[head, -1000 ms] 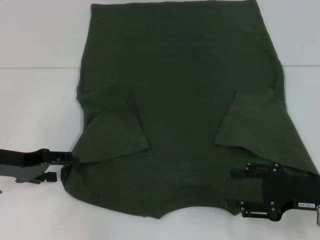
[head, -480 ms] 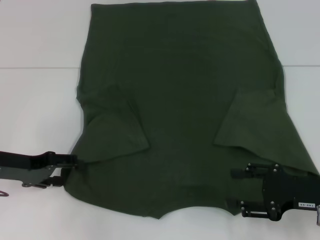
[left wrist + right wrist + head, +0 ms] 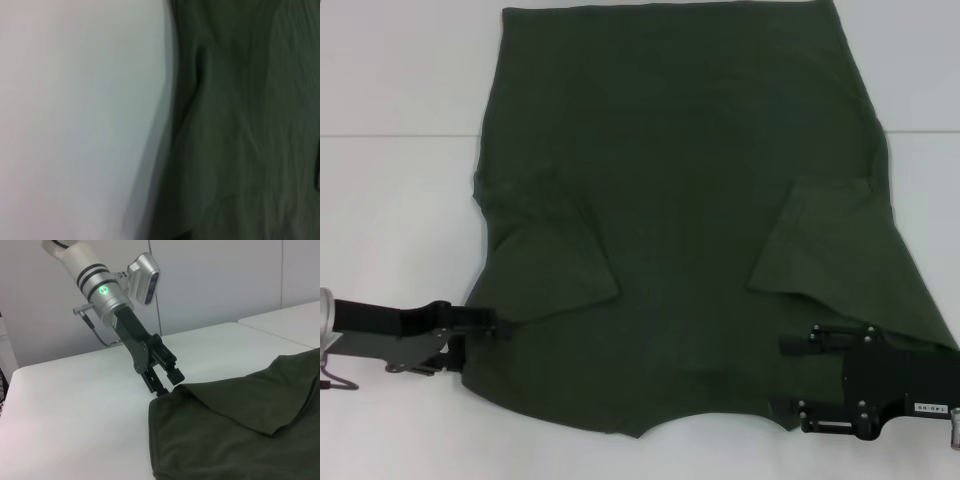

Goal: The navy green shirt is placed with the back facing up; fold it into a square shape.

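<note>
The navy green shirt [image 3: 680, 200] lies spread on the white table [image 3: 390, 210], both short sleeves folded in over the body. My left gripper [image 3: 480, 345] is at the shirt's near left corner. It is open, with its upper finger [image 3: 492, 324] lying over the fabric edge. The right wrist view shows that same left gripper [image 3: 167, 384] nosing into the shirt [image 3: 240, 430] corner. My right gripper [image 3: 782, 375] hovers above the near right corner, open, with fabric below its two fingers. The left wrist view shows only the shirt's edge [image 3: 240, 130] against the table.
A seam between two white tabletops [image 3: 400, 135] runs across behind the grippers. The shirt's far hem reaches the picture's upper edge. A pale wall [image 3: 215, 280] stands behind the table in the right wrist view.
My left gripper has slid to the right, from just beside the shirt's near left corner onto its edge. The right gripper has stayed put, but the shirt's near left corner has been pushed a little to the right.
</note>
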Robot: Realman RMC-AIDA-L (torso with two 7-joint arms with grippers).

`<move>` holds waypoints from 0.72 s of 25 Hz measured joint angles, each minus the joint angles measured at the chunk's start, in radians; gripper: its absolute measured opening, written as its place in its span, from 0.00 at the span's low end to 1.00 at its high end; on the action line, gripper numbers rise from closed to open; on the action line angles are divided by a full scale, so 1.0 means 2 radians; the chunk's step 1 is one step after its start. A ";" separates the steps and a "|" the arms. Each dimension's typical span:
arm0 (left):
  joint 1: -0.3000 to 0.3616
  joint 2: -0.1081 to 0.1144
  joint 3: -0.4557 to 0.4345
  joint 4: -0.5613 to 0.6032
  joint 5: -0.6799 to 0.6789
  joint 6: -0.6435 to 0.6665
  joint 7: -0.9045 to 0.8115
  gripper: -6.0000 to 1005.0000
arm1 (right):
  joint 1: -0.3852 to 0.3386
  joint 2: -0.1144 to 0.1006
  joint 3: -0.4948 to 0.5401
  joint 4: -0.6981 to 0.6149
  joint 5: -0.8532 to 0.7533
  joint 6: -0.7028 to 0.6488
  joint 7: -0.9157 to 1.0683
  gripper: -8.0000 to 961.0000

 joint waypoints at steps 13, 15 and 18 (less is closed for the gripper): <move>-0.014 -0.004 0.000 -0.017 0.003 -0.010 -0.003 0.80 | 0.002 0.001 0.000 0.000 0.000 -0.004 0.005 0.76; -0.015 -0.003 0.002 -0.012 0.005 -0.012 -0.007 0.80 | 0.003 -0.001 0.000 0.000 0.000 -0.006 0.010 0.76; -0.013 -0.005 0.016 0.003 0.007 -0.016 -0.008 0.80 | 0.003 -0.001 0.000 -0.007 0.000 -0.011 0.015 0.76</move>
